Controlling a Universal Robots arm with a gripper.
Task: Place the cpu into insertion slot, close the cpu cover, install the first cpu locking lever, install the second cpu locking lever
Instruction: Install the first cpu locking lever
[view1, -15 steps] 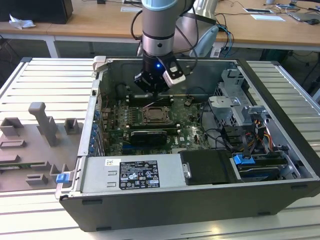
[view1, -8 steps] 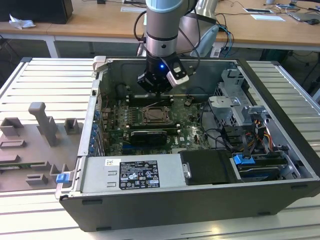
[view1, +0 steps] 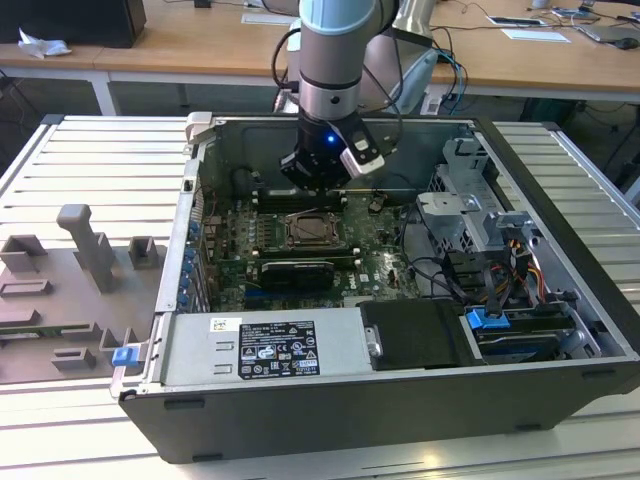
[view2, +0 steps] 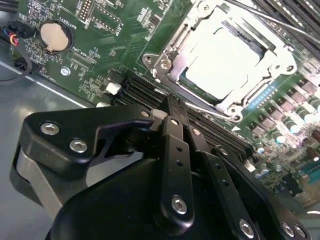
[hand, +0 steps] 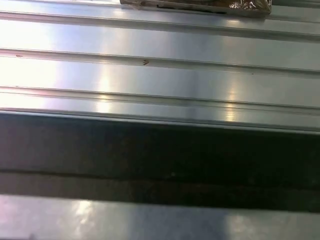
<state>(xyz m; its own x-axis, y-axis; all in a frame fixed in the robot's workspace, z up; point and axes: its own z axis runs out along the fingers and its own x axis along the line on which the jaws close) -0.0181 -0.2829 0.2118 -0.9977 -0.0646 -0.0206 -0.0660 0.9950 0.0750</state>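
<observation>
In the exterior view, going from left to right, there was first a grey tray (view1: 70, 300) with blocky shapes on the metal table (view1: 90, 160). Next came the open computer case (view1: 330, 400) with the green board (view1: 370, 262) inside it.

The one gripper (view1: 318, 176) hung over the board, just above and a little behind the one insertion slot (view1: 316, 231). So the slot lay below the gripper and a bit toward the front of the case.

In the second wrist view, the gripper (view2: 169, 107) had its two black fingers (view2: 175, 150) pressed close together. Nothing was held between them. Past the fingertips sat the insertion slot (view2: 165, 62) with its shiny rim. One cpu (view2: 225, 60) lay flat inside it, pale and bright. The cpu cover (view2: 272, 55) seemed to lie down around the chip like a frame, but the glare made that hard to be sure of. One round silver battery (view2: 54, 36) sat on the board, well apart from the slot.
</observation>
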